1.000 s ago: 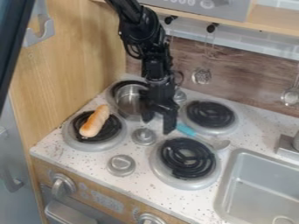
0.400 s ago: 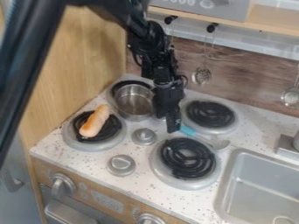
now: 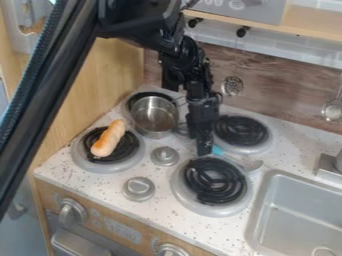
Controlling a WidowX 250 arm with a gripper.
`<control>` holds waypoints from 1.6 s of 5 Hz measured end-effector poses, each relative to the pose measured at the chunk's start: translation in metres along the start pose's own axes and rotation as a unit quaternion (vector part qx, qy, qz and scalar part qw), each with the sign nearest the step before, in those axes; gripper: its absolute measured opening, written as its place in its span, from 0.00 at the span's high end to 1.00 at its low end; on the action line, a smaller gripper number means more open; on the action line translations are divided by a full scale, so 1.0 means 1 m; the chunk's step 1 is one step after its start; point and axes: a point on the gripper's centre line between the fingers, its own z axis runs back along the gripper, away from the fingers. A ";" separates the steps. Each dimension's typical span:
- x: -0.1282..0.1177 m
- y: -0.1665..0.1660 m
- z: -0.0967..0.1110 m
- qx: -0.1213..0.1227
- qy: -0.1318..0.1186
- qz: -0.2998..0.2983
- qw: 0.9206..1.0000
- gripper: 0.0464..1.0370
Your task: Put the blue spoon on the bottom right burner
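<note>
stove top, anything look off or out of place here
The roll looks odd, lying straight on the bottom left burner with no pan under it. Nothing looks spilled or damaged. The spoon lies between the top right burner and bottom right burner.

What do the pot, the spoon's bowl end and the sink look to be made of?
The round silver pot looks like shiny metal, going by its bright rim and reflections. The grey spoon bowl seems smooth, metal or silver-painted plastic; its dull sheen leaves that open. The grey rectangular sink is probably moulded plastic, judging by its matte, even surface and rounded corners.
</note>
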 end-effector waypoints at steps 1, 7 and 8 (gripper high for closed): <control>0.009 -0.007 -0.004 0.006 -0.004 -0.021 1.000 0.04; 0.009 -0.016 -0.014 0.006 0.041 -0.014 0.999 0.77; 0.006 -0.030 0.002 -0.005 0.035 0.010 0.999 0.79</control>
